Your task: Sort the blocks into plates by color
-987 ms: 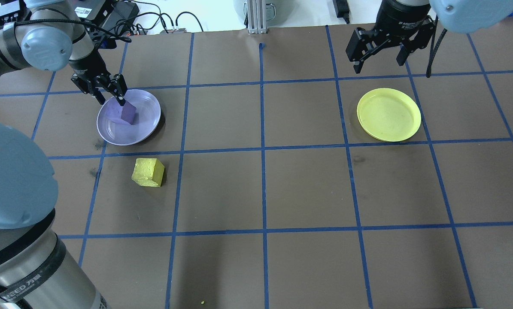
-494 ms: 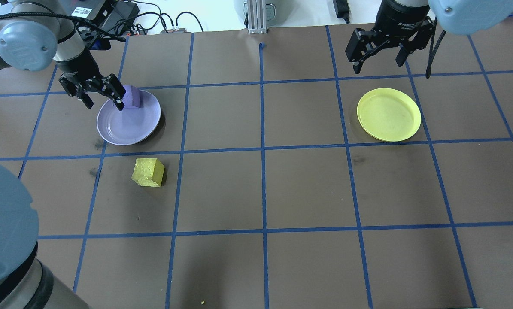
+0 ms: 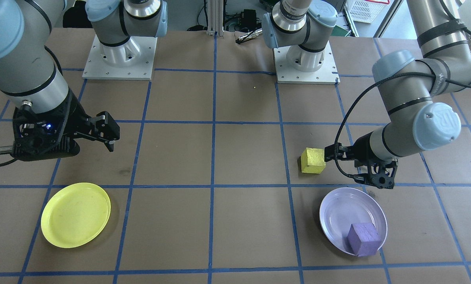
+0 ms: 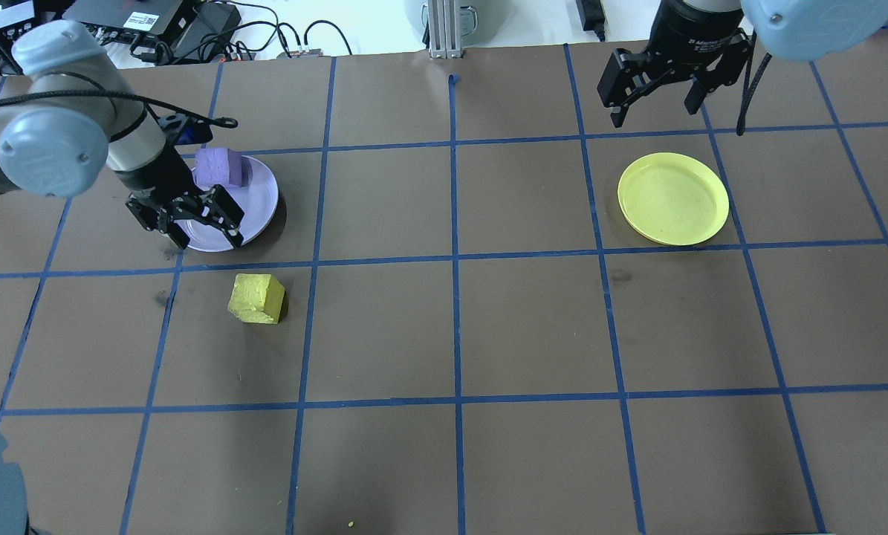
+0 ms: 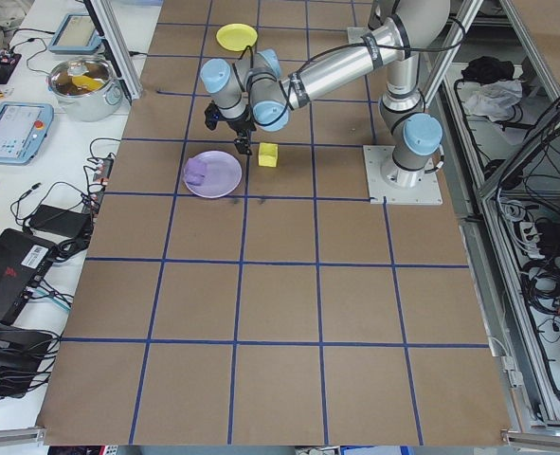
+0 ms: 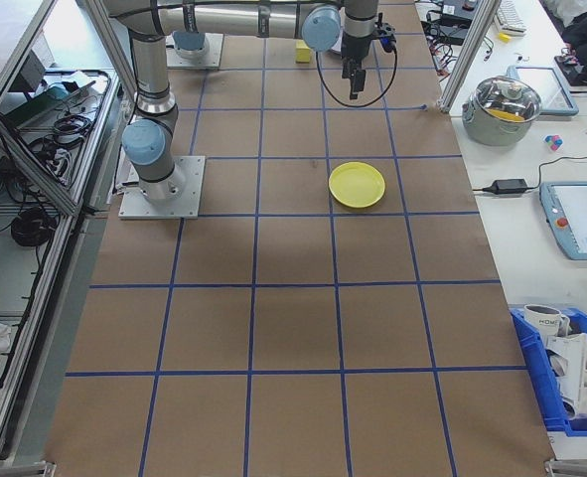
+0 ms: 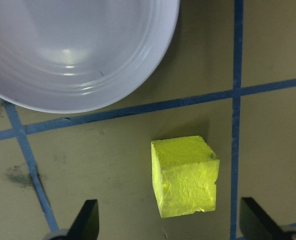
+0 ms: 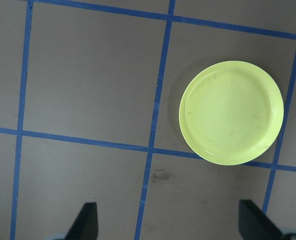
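Both grippers hang empty with their fingers spread. On the robot's left, the left gripper [image 4: 202, 230] is above the near rim of the lavender plate [image 4: 261, 200], between that plate and the yellow block [image 4: 256, 298]; its wrist camera looks down on the yellow block [image 7: 184, 182] with one dark fingertip [image 7: 87, 219] at each lower corner of the picture and nothing between them. The right gripper [image 4: 655, 100] hovers high over the table on the robot's right, near the yellow plate [image 4: 672, 198], and its wrist view shows that plate [image 8: 231, 113] bare.

The purple block [image 4: 221, 167] lies inside the lavender plate, at the part of the rim farthest from the robot; from across the table the purple block [image 3: 363, 239] is seen resting against the plate's [image 3: 334, 213] edge. The yellow block [image 3: 313, 160] sits on the bare table a little nearer the robot than that plate, apart from it, inside its own grid square.

Brown paper covers the table [image 4: 533, 327], and blue tape [image 4: 455, 297] marks it into large squares. Dark smudges mark the paper near the lavender plate. Each arm stands on a white base plate [image 3: 119, 59] bolted at the robot's edge of the table. Past the far edge lie black cables [image 4: 265, 33], and a metal pot [image 5: 82, 83] with a glass lid sits with two tablets on a white bench. Wire shelving with cables runs behind the robot.
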